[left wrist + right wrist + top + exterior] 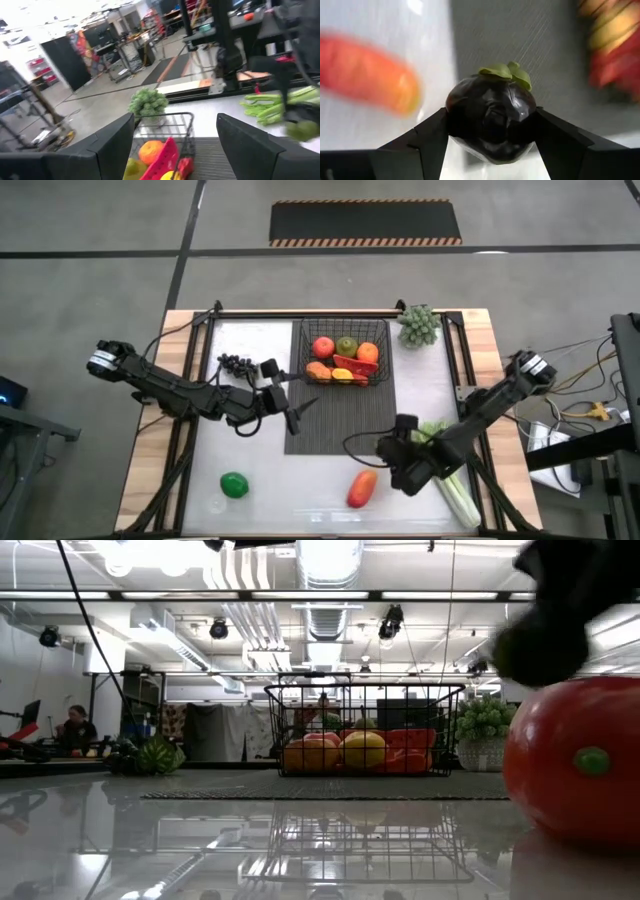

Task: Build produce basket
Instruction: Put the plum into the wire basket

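Note:
The black wire basket [345,360] stands on the dark ribbed mat [335,425], with tomato, apple, oranges and chili inside; it also shows in the low view [365,730]. My right gripper [490,150] is above the table's near right part [400,445], shut on a dark purple round fruit [490,120] with a green leaf cap. My left gripper [175,145] hovers open over the mat's left edge [305,395], facing the basket [167,140]. A red-orange mango [362,488], a green fruit [234,485], dark grapes [235,363] and a celery stalk [452,485] lie on the table. My right gripper pinches the dark purple fruit between its two fingers, one finger on each side of its round body [457,117]. The leaf cap [507,72] points away from the wrist. In the low view the dark gripper [565,600] hangs above the mango, clear of the table.
A small potted plant [418,325] stands at the far right corner beside the basket. The mango [575,760] lies just left of my right gripper. Something green shows at the left in the low view. Bare tabletop lies between the green fruit and the mango.

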Robot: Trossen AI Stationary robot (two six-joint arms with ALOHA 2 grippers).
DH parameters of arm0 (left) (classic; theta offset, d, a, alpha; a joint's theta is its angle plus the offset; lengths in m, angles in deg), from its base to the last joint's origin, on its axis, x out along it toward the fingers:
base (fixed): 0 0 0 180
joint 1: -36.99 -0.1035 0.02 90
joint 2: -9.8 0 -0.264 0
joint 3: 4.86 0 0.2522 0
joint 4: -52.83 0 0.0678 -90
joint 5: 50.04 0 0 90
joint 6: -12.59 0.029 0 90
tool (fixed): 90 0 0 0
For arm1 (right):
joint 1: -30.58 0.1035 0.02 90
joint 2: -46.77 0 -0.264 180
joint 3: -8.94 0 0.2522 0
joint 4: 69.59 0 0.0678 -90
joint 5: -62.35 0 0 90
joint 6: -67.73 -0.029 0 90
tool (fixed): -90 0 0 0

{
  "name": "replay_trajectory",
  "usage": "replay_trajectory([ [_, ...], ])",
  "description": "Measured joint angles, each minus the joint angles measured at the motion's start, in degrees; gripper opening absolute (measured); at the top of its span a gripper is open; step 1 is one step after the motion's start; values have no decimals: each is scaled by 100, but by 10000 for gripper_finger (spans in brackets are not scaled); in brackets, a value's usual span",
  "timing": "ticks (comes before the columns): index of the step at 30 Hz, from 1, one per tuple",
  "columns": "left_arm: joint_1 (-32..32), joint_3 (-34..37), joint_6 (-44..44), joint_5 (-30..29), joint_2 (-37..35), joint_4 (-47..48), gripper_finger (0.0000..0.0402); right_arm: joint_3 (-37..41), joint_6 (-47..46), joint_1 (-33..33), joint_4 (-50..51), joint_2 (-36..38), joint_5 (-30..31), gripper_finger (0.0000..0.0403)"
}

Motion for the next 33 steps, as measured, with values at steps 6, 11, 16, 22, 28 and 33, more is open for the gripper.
replay_trajectory([
  [6, 0, 0, 9, 1395, 0, -542, 266, 859, 1647, -40, -1857, 889, 1824, 246],
  [11, -4, 0, 6, 2383, 110, -1155, 266, 2063, 4326, -298, -5438, 1356, 2333, 246],
  [16, -11, 0, -19, 2400, 338, -1556, 266, 3027, 6410, -605, -8668, 1386, 2025, 246],
  [22, -100, 0, -341, 2422, 871, -2230, 266, 3569, 7382, -933, -10384, 1243, 1605, 246],
  [28, -399, -10, -792, 2418, 1489, -2945, 266, 3646, 7372, -1094, -10453, 1224, 1401, 247],
  [33, -629, -168, -1047, 2514, 1878, -3029, 265, 3652, 7368, -1095, -10458, 1224, 1395, 247],
])
